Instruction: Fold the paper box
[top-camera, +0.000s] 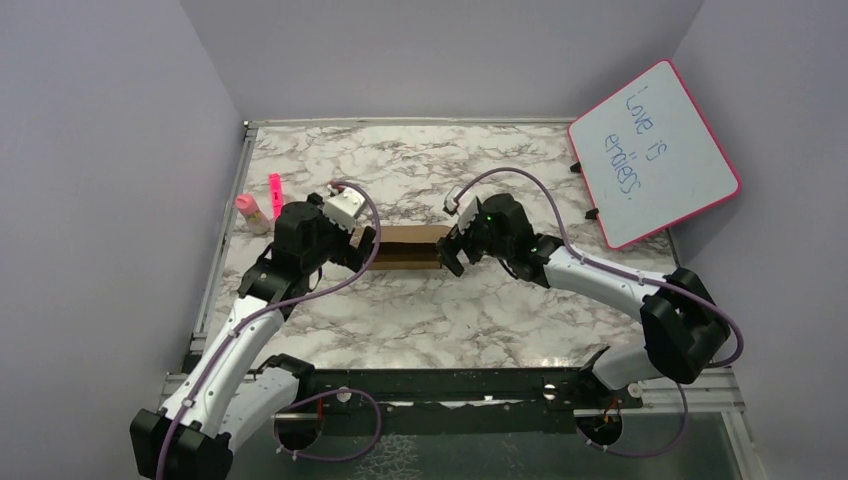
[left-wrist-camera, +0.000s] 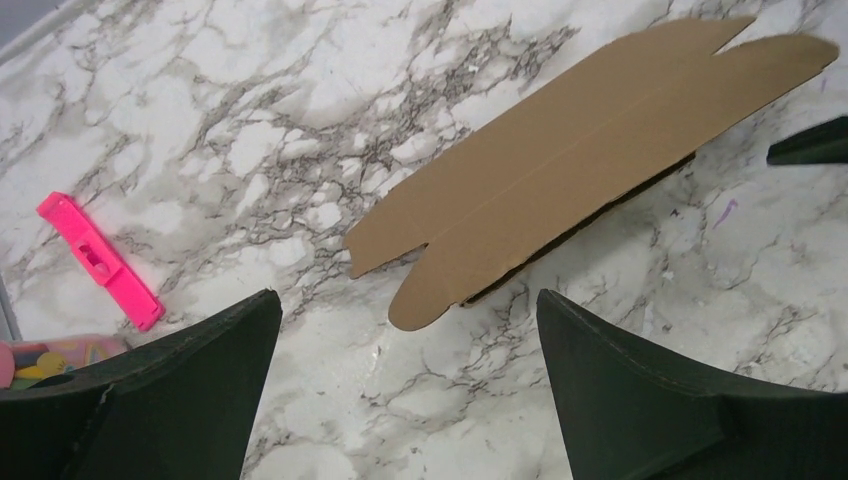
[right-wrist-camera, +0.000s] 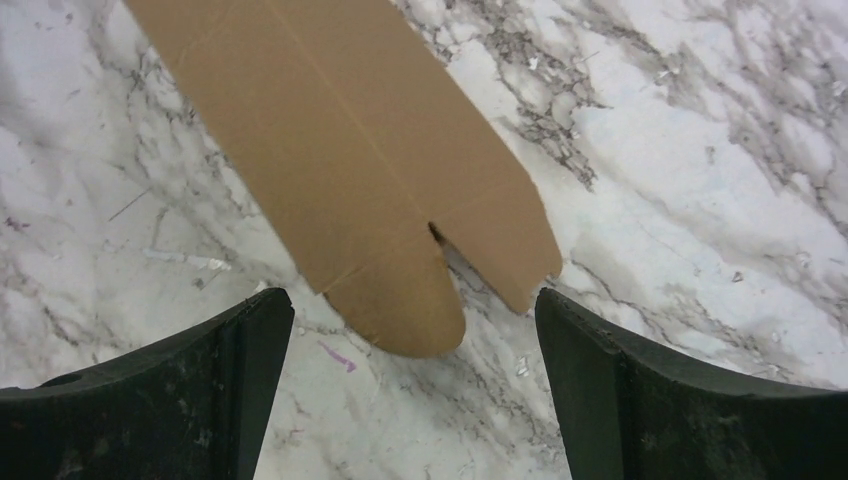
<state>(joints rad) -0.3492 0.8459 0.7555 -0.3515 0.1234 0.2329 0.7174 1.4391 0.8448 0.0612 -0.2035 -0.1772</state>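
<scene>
From above, the box is a partly folded brown shape with a dark opening between its panels on the marble table. Its long axis runs left to right, and each end is tucked out of sight under an arm. The left end effector covers one end and the right end effector covers the other, so whether either one touches the card can't be told from up there. The wrist cameras settle it. On the left, both dark fingers stand wide apart with nothing between them but marble and the tip of a rounded tab, and they are clear of the card. On the right it is the same: the jaws are spread, and a rounded tab and a squared flap, split by a short slit, point toward the gap without reaching either finger. The left wrist view also shows a crease running the length of the sheet and a thin dark shadow under its near edge. A black wedge at the right border is cut off by the frame, so I can't say what it is. In the right wrist view the sheet runs off the top of the frame, so its far end is lost. A pink bar lies near the table's left edge. Just beside it is a small pink-topped item, half hidden behind a finger in the left wrist view and too small to identify. Only the overhead view takes in the whiteboard, tilted at the far right, its second handwritten line hard to read.
</scene>
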